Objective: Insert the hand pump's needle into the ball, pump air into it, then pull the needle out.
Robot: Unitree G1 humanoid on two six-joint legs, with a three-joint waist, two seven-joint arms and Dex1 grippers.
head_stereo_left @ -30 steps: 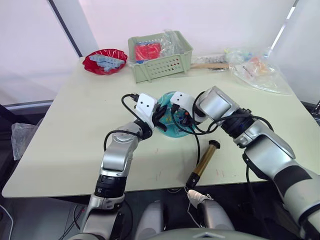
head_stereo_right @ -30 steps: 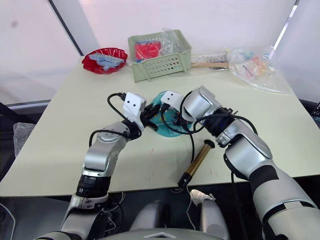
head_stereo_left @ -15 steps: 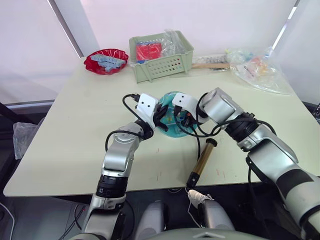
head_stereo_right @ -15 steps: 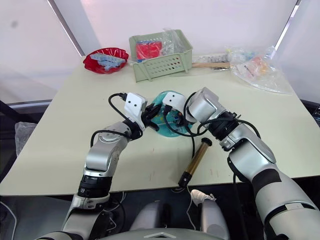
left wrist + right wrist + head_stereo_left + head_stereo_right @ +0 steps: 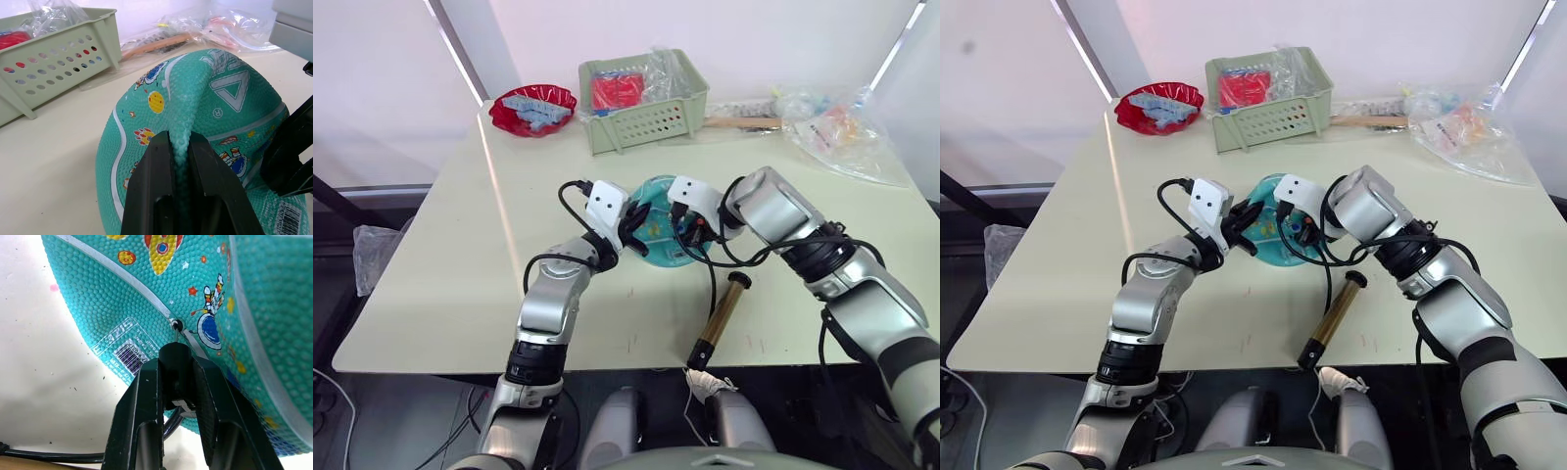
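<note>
The saggy teal ball [image 5: 656, 235] lies mid-table between my two grippers. My left gripper [image 5: 180, 147] is shut on a raised fold of the ball [image 5: 205, 98]. My right gripper [image 5: 176, 367] is shut on the black fitting [image 5: 175, 357] at the end of the hose. The thin needle [image 5: 177, 335] reaches from the fitting to the ball's small valve hole [image 5: 176, 325], its tip right at the hole. The bronze hand pump [image 5: 720, 318] lies on the table near the front edge, with its black hose [image 5: 713, 284] curving up to my right gripper [image 5: 690, 227].
A green basket [image 5: 641, 98] with red packets stands at the back. A red bowl [image 5: 533, 106] sits to its left. Clear plastic bags [image 5: 842, 132] and a wooden-handled tool [image 5: 744, 122] lie at the back right. The pump's lower end [image 5: 702, 350] is close to the table's front edge.
The whole picture has shifted, so the camera moved. Both grippers keep their holds by the ball, and the pump lies where it was.
</note>
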